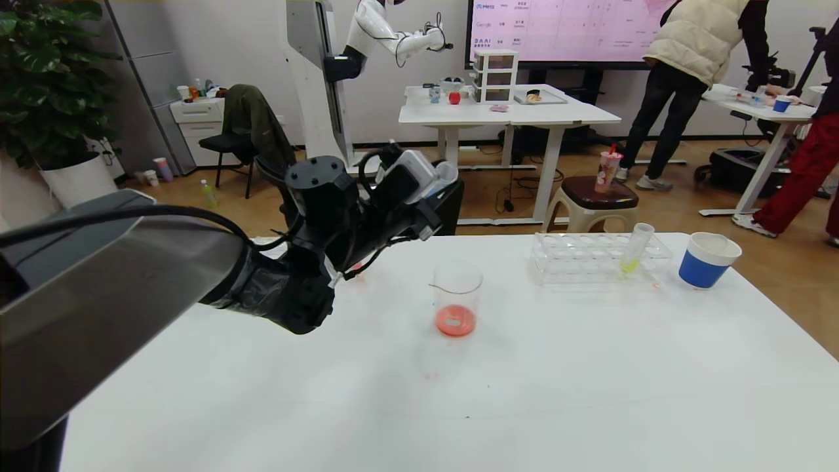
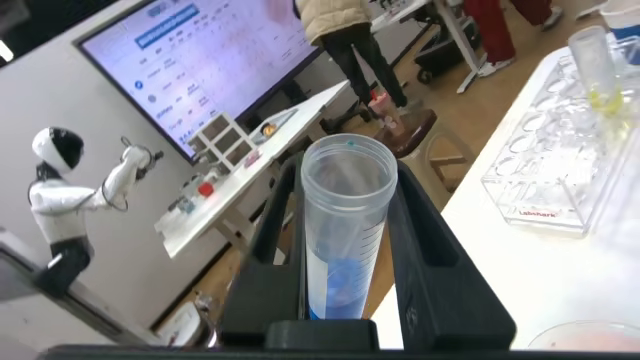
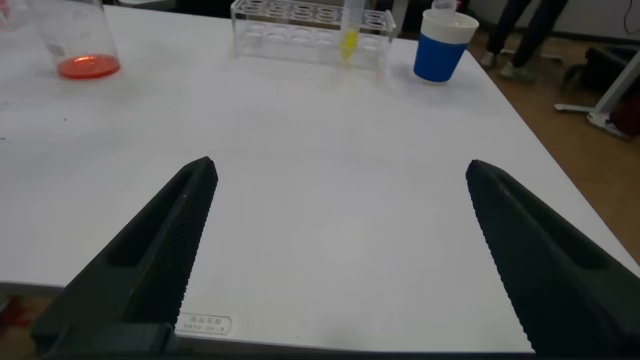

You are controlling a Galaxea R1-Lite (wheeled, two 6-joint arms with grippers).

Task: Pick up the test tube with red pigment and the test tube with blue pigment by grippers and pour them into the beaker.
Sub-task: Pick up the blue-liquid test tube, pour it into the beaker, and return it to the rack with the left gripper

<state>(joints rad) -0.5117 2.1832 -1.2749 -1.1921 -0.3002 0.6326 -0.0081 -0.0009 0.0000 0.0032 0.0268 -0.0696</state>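
Currently the left gripper clamps one clear round-bottomed test tube with blue pigment above the surface's far-left edge; one glass beaker holds red liquid mid-surface; the right gripper gapes empty.

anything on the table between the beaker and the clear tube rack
Nothing: in the head view, only bare white table separates the beaker from the tube rack.

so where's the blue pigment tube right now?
The test tube with blue pigment is clamped in the left gripper, raised over the table's left side, left of and behind the beaker.
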